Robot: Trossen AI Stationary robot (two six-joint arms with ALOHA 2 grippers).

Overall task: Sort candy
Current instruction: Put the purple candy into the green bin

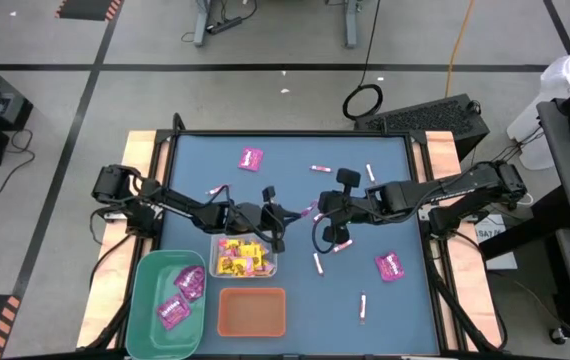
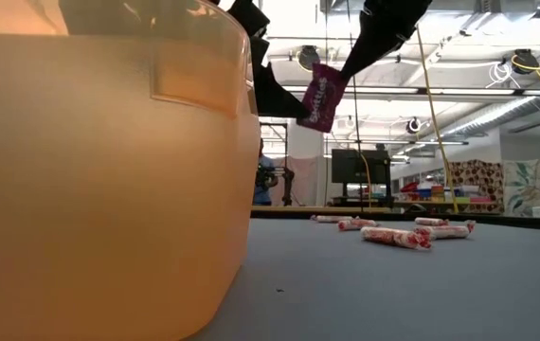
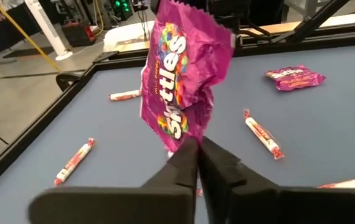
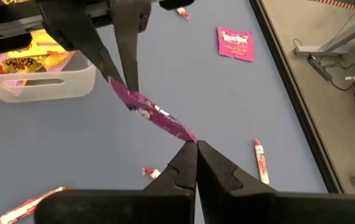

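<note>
Green plastic marks the leftmost bin [image 1: 155, 300] at the near-left corner of the blue surface [image 1: 295, 155], and a few magenta square packets [image 1: 180, 295] lie in it. Just right of it, at the near edge, sits the orange bin [image 1: 252, 312], with the clear bin [image 1: 244, 258] directly behind it holding yellow square packets [image 1: 239, 252].

The left pincer [image 1: 283, 222] reaches in from the left above the middle of the surface, just beyond the clear bin. Its fingers are clenched on one edge of a magenta packet [image 3: 180, 78], which hangs in the air clear of the surface. The right pincer [image 1: 317, 210] comes in from the right and meets it there; its fingers are pinched tight on the opposite end of the same packet, so the packet [image 4: 156, 115] stretches between the two pincers.

More candy is scattered on the surface. Another magenta packet [image 1: 251, 158] lies flat toward the far side, left of centre. Thin pink-and-white sticks [image 1: 320, 168] lie at the far middle, and further sticks [image 1: 318, 263] lie right of the clear bin and toward the near edge. A third magenta packet [image 1: 390, 266] rests on the right part of the surface, near side, well apart from the bins.
</note>
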